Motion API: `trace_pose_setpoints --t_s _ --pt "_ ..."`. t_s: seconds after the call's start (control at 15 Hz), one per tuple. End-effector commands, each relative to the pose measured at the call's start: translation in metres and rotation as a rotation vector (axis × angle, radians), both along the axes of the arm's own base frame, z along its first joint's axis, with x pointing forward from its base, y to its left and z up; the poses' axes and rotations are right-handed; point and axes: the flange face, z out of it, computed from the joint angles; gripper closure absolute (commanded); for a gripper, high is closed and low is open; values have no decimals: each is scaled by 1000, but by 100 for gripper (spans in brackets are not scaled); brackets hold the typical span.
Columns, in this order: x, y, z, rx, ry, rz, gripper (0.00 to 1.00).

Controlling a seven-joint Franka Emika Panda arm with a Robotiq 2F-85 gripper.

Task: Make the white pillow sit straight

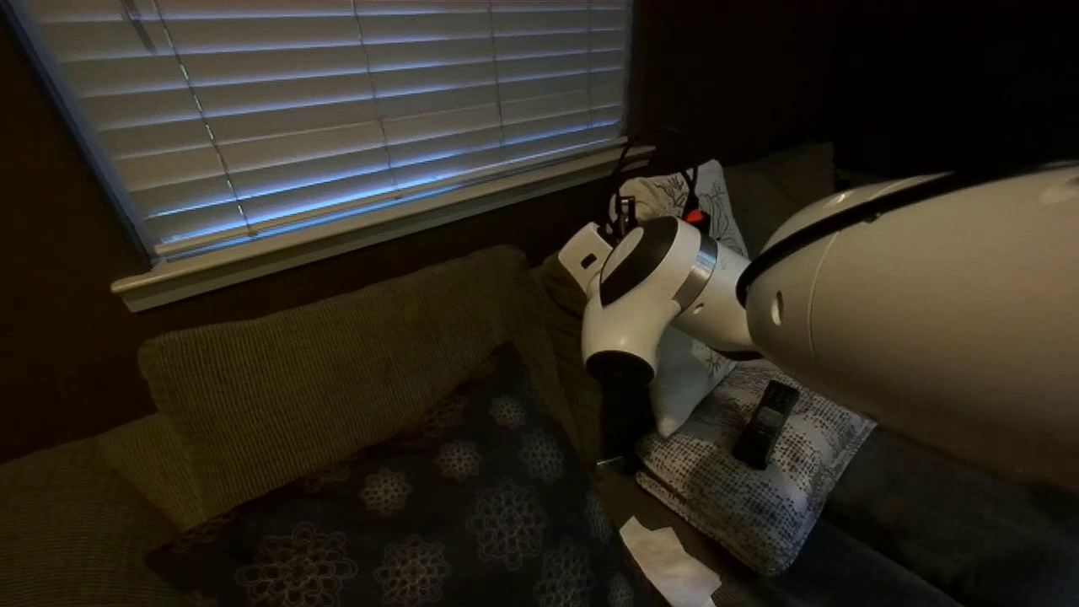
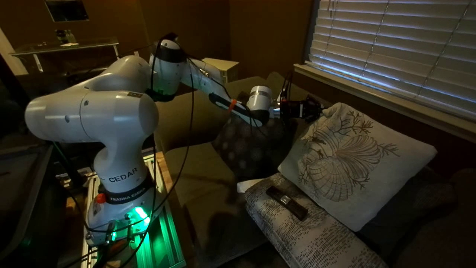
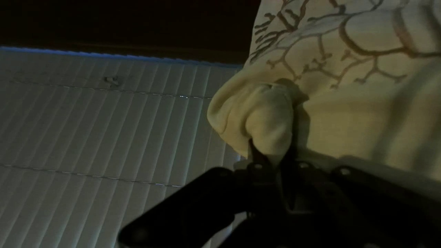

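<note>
The white pillow (image 2: 353, 163) is large and off-white, with a shell and coral drawing on its face. In an exterior view it sits tilted, lower edge sloping, above the grey-patterned cushion. In an exterior view, the arm partly covers the pillow (image 1: 687, 379). My gripper (image 2: 322, 109) is at the pillow's upper corner. In the wrist view, the gripper (image 3: 271, 151) has its fingers closed around a bunched fold of the pillow (image 3: 348, 113). The fingers are hidden behind the arm in an exterior view.
The flat grey-patterned cushion (image 2: 316, 238) lies below the pillow with a black remote (image 2: 286, 203) on it. A dark flowered cushion (image 1: 455, 506) leans on the sofa back (image 1: 337, 354). A white paper (image 1: 670, 561) lies beside. The windowsill (image 2: 372, 95) and blinds (image 2: 394, 48) are behind.
</note>
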Motion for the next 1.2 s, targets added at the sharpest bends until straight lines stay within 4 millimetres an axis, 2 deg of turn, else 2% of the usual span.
trace_pose_setpoints --t_s 0.0,0.07,0.33,0.67,1.13 --pt "11 2 0 -16 -14 18 64" --pt "12 2 1 -8 -27 16 62" --pt "17 9 0 7 -34 33 35" --pt "19 19 15 79 -47 52 2" --pt "9 30 65 287 -121 52 0"
